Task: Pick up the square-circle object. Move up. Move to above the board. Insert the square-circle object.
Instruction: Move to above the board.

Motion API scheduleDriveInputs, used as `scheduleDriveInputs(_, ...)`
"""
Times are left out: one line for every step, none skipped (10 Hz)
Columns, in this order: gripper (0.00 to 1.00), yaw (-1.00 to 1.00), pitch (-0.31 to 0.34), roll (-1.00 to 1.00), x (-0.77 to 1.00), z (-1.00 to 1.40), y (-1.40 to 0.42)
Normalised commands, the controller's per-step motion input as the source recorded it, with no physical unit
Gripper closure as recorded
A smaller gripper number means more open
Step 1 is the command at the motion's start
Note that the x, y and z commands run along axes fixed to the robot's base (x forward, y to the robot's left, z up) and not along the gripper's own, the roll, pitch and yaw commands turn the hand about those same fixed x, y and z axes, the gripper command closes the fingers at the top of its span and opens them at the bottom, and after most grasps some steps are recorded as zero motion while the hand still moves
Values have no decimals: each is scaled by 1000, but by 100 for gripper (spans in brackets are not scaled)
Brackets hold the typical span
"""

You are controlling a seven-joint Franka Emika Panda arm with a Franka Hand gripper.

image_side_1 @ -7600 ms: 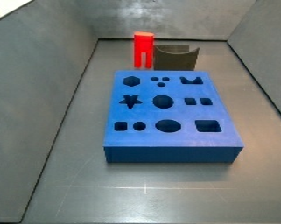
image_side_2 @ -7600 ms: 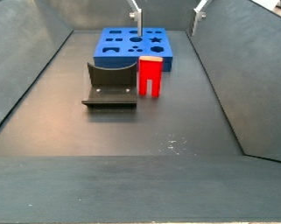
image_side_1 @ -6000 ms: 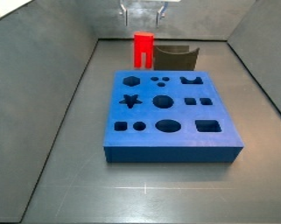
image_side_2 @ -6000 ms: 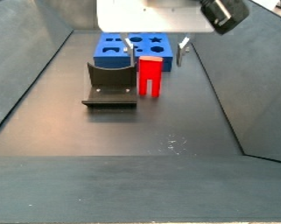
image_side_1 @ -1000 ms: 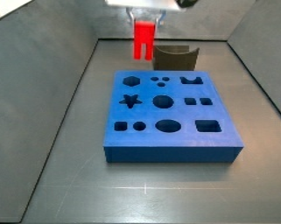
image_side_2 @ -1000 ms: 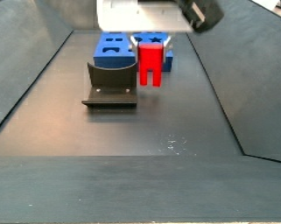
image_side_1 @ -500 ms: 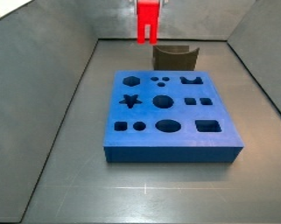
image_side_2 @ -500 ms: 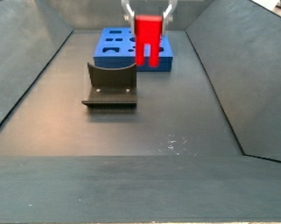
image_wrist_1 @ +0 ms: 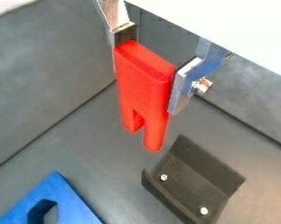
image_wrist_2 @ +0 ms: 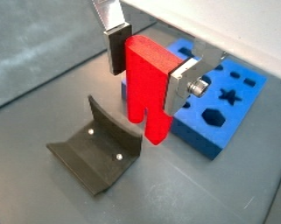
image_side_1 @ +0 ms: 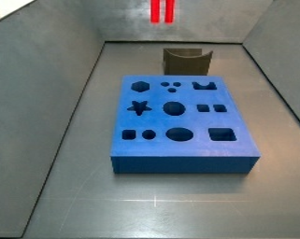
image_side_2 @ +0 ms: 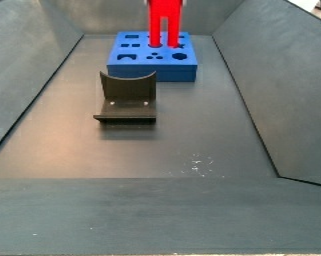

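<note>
Pinching bright red two-pronged square-circle object (image_wrist_1: 145, 92) | silver-fingered gripper (image_wrist_1: 157, 63) raised above floor | thick blue board (image_side_1: 185, 124) below | no writing legible

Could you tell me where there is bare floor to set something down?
Bare dark floor lies in front of the dark grey L-shaped fixture and alongside the thick blue board. It is crowded where fixture meets board. The gripper holds the bright red two-pronged peg aloft.

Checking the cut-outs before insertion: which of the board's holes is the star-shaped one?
On the board, the star sits at the left edge, middle row, in a side view; its pointed outline is unique. The gripper holds the square-circle object aloft.
</note>
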Motion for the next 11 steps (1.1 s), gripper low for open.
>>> scheduleDriveInputs(100, -17, 67, -140, 43, 609, 17)
scheduleDriveInputs(100, -16, 68, -134, 27, 368, 15)
scheduleDriveInputs(100, -14, 71, -131, 24, 188, 14)
scheduleDriveInputs(100, 71, 237, 238, -204, 257, -1000)
scheduleDriveInputs(100, 72, 223, 260, -203, 257, -1000)
scheduleDriveInputs(100, 60, 140, 271, -207, 266, -1000)
scheduleDriveInputs(100, 41, 106, 206, -204, 260, -1000)
scheduleDriveInputs(100, 24, 58, 132, -200, 261, -1000)
scheduleDriveInputs(100, 17, 35, 86, -200, 272, -1000)
scheduleDriveInputs(100, 13, 25, 68, -196, 275, -1000)
scheduleDriveInputs(100, 9, 28, 54, -193, 276, -1000)
